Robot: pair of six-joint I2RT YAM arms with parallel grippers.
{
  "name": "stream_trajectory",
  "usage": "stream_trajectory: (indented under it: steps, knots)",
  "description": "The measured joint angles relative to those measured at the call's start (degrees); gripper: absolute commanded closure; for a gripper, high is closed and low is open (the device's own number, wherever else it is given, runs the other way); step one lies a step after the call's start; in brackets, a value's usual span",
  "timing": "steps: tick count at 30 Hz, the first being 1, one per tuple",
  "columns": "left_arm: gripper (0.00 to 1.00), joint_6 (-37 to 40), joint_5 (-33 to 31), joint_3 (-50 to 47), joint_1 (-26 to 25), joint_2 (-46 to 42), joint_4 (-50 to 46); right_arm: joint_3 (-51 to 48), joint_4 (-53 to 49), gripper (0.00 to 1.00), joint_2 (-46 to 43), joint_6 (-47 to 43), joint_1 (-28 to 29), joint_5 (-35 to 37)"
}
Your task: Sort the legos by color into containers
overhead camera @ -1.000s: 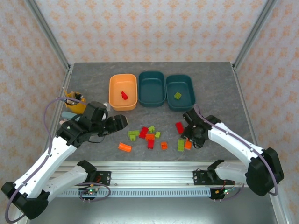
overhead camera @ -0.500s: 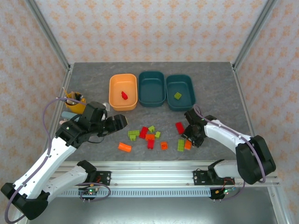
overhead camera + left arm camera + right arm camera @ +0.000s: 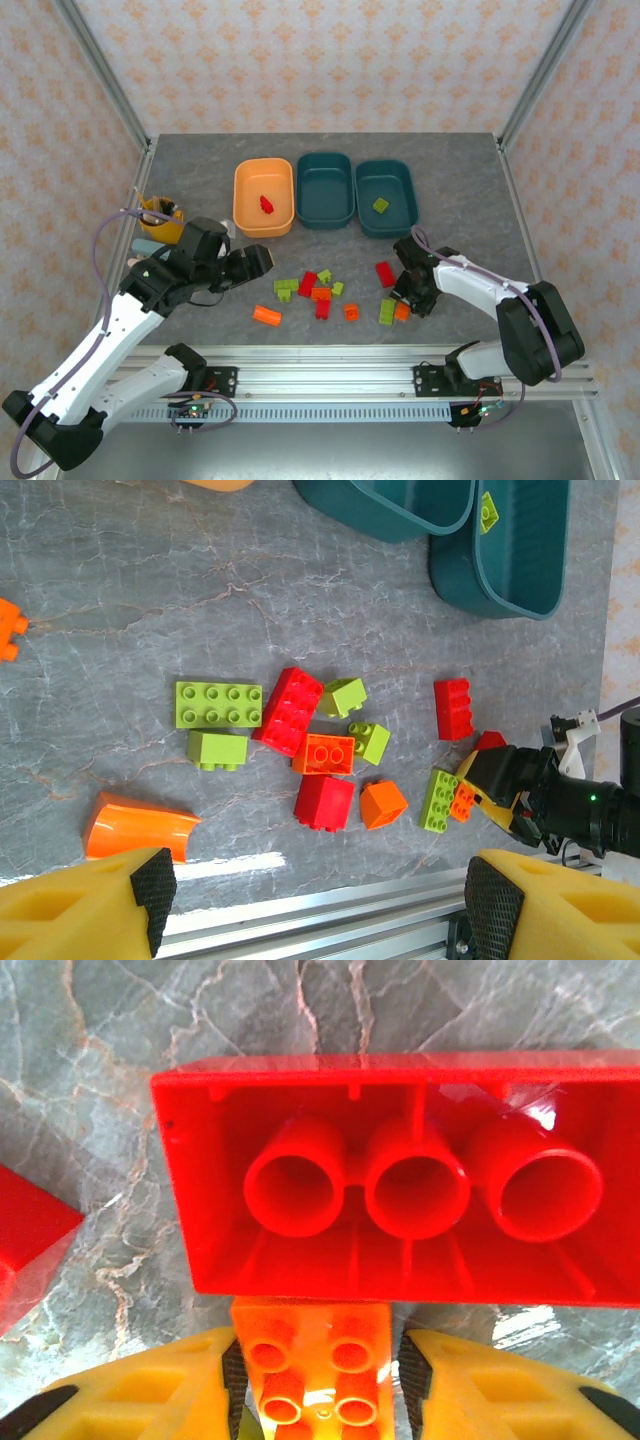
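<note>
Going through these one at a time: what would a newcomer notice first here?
The right pincer is closing on a small orange brick beside an upturned red brick, hollow underside showing. Loose red, green and orange bricks lie scattered near the front edge of the table; behind them the orange tub holds one red piece.

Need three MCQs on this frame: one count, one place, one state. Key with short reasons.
1. How many bricks lie in the orange bin? A none B one C three
2. The bin holding a green brick stands where in the row of three? A left end B middle C right end
3. The left gripper is: A open, empty B shut, empty C shut on something
Key: 1 B, a single red brick lies inside; 2 C, it lies in the right teal bin; 3 A, its fingers stand wide apart with nothing between.
</note>
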Motion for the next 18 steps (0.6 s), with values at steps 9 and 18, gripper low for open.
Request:
stream_trajectory:
  steps: [9, 18]
  knots:
    - [0.21, 0.0, 0.0, 0.0, 0.0, 0.4, 0.1, 0.1, -0.2, 0.63, 1.3, 1.0, -0.1, 0.1]
    - [0.21, 0.0, 0.0, -0.1, 0.0, 0.4, 0.3, 0.3, -0.6, 0.67, -0.2, 2.1, -0.1, 0.5]
